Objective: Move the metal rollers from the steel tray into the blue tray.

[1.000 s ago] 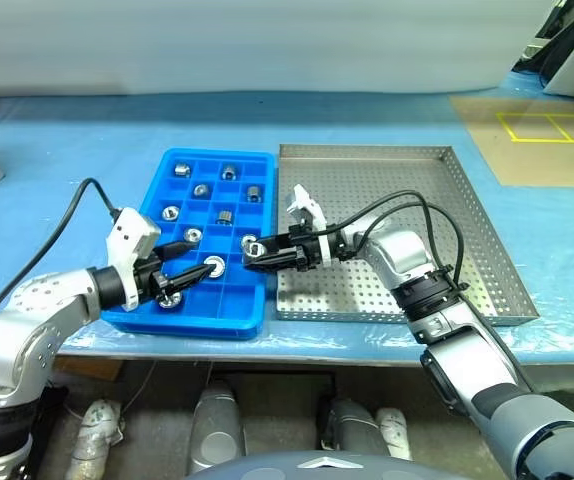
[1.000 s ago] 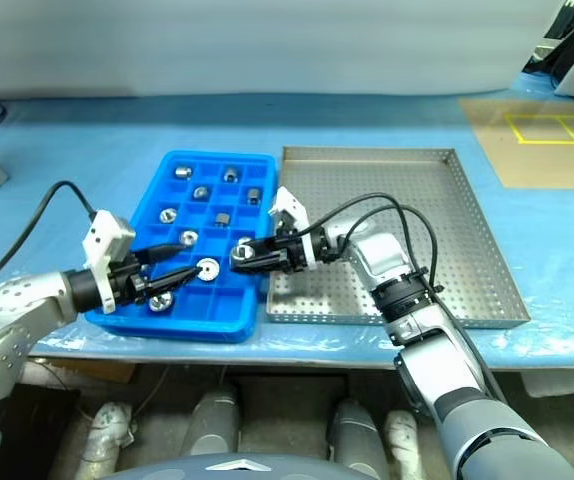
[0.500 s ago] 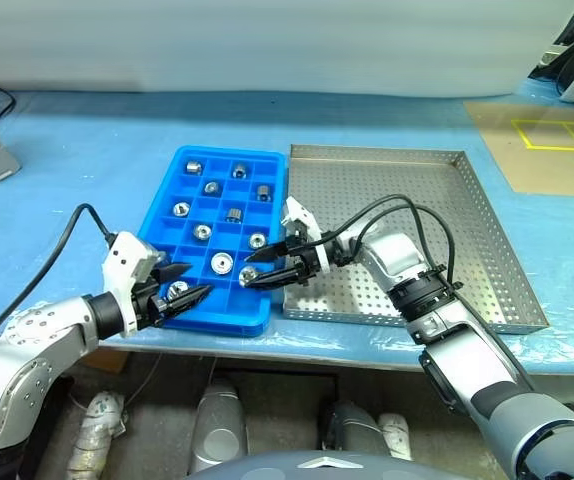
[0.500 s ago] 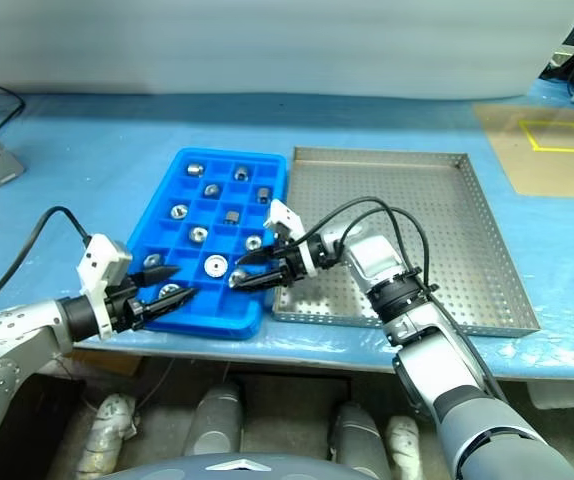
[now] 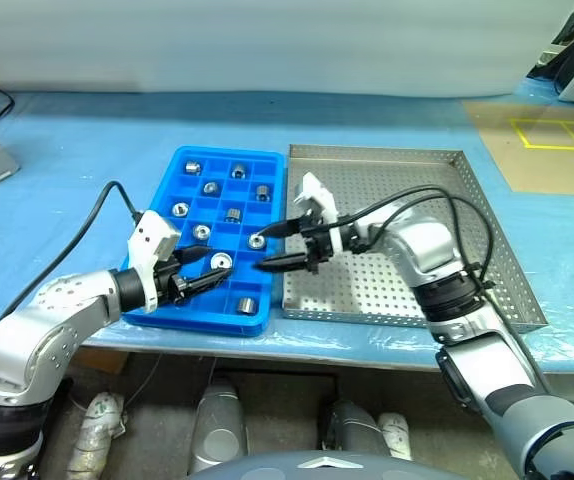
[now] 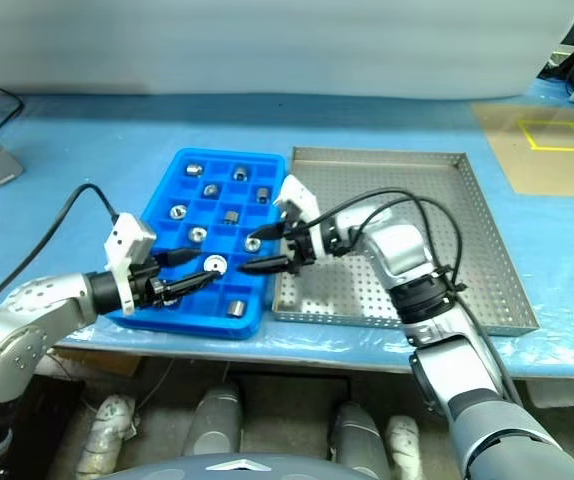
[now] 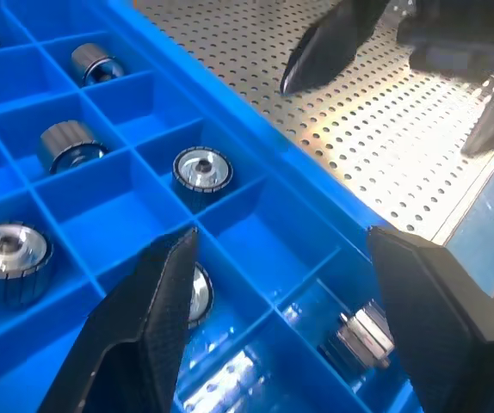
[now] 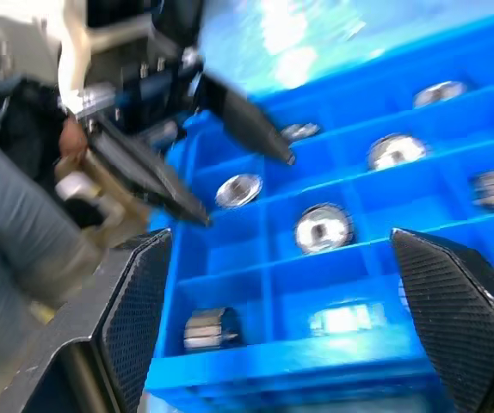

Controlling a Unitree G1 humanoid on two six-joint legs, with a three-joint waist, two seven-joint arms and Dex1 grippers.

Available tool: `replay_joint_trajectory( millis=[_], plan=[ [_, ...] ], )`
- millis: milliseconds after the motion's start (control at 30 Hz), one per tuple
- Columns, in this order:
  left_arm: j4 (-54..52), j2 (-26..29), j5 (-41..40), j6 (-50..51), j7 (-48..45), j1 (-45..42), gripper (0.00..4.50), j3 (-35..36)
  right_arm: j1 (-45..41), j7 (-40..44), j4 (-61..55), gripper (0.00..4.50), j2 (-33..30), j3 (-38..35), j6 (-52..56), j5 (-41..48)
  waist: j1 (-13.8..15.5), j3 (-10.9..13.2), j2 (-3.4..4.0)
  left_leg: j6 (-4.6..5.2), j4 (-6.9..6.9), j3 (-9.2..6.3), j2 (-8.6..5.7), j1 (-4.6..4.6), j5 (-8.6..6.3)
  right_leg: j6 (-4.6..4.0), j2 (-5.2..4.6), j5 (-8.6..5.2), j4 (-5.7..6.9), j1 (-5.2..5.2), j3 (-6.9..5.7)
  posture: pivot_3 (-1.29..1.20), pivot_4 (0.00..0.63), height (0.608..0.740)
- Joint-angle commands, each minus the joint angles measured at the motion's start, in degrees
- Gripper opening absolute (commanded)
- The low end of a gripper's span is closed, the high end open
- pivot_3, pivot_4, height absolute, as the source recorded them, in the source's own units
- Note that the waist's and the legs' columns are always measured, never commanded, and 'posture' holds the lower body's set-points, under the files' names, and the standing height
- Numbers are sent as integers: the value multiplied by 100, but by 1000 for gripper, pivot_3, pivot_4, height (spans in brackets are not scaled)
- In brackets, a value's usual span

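Change: right gripper (image 5: 272, 247) now stands open and empty; one more roller (image 5: 246, 305) lies in the blue tray (image 5: 172, 168).
Head views: steel tray (image 5: 467, 230) holds no rollers.
Left wrist: left gripper (image 7: 290, 318) half open, empty, over the compartments.
Right wrist: rollers sit in separate compartments.

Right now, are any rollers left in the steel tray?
No, the steel tray shows only its bare perforated floor, and every visible roller sits in the blue tray.
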Motion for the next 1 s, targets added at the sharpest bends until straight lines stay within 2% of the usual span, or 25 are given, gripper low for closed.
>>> replay_joint_trajectory(
  millis=[33,133,267,367,600,1000],
  plan=[
    [427,-283,296,-366,-50,-447,3337,-395,345,-553,134,4272,-167,-442,-495,-166,-18,-3,-1,0,0,0,-1,2,0,1,0,1,-1,2,1,172,150,740],
    [978,-696,514,-585,-10,-835,3337,-668,678,-1116,368,4272,-195,-713,-1020,-392,-33,-5,-2,-2,1,1,-4,4,2,3,0,2,0,5,1,143,150,740],
    [2167,-1405,1069,-1144,65,-1549,3337,-1075,1108,-2276,562,4272,33,-1421,-1520,-470,-146,-4,-3,-3,4,2,-9,0,4,22,0,14,6,3,2,69,150,740],
    [2567,-1651,1203,-1321,-115,-1893,3337,-1191,1274,-2739,447,4272,223,-1729,-1677,-370,-279,-5,-3,-2,8,2,-13,1,4,28,0,18,3,3,3,18,150,740],
    [3010,-1660,1402,-1481,-666,-2326,3337,-1310,1859,-2718,-98,4272,338,-1651,-1702,-180,-515,-5,-3,4,-7,2,-14,8,1,28,2,18,0,3,4,-31,150,740],
    [2959,-1862,1525,-1597,-635,-2300,3337,-1184,1673,-2528,751,4272,325,-1417,-2339,-386,-488,-5,-3,8,3,4,-14,9,0,6,-3,6,-2,13,4,16,150,740]
  ],
)
